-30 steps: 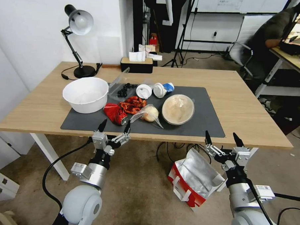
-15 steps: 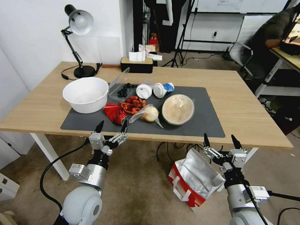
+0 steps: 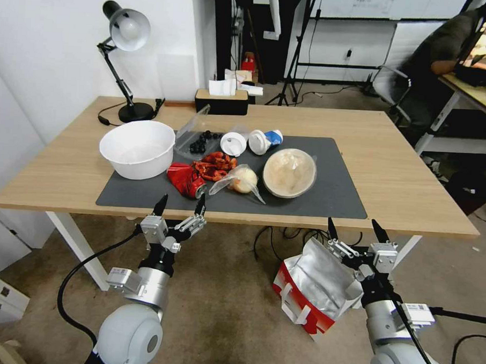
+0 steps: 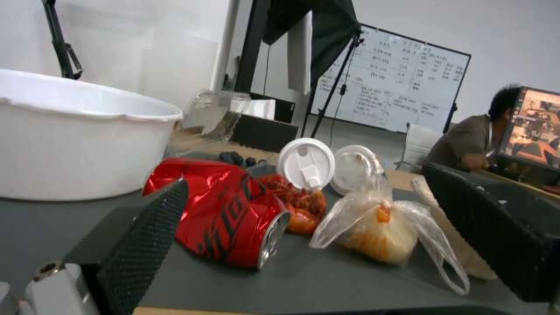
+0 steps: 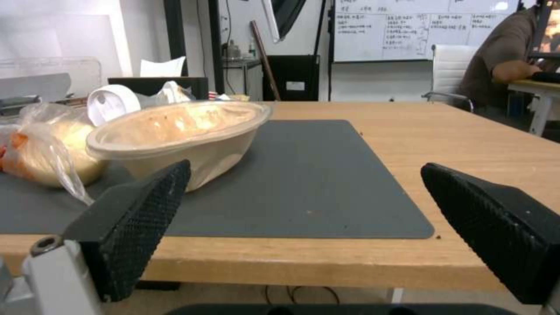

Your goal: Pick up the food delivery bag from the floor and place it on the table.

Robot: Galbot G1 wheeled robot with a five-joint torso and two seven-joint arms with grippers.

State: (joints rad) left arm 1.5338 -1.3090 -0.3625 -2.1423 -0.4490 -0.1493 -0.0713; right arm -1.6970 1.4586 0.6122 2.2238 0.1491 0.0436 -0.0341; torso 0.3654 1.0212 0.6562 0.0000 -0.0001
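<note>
The food delivery bag (image 3: 315,282), white and red with an open silver foil lining, stands tilted on the floor (image 3: 227,304) below the table's front edge. My right gripper (image 3: 352,229) is open just above the bag's far right corner, level with the table (image 3: 409,178) edge. In the right wrist view its fingers (image 5: 134,218) frame the tabletop and the dark grey mat (image 5: 303,183). My left gripper (image 3: 180,205) is open in front of the table edge, facing the crushed red can (image 4: 227,218).
The mat carries a white bowl (image 3: 138,148), the red can (image 3: 185,180), crayfish (image 3: 214,167), a bagged bun (image 3: 242,182), a lidded round container (image 3: 289,173) and two cups (image 3: 234,145). A lamp (image 3: 126,32) and tissue box (image 3: 221,101) stand behind. A white table leg (image 3: 73,247) and cables (image 3: 283,237) are underneath.
The whole head view has shifted slightly, so the camera moved. Both grippers keep about the same height at the table's front edge and stay open. The bag lies as before.
</note>
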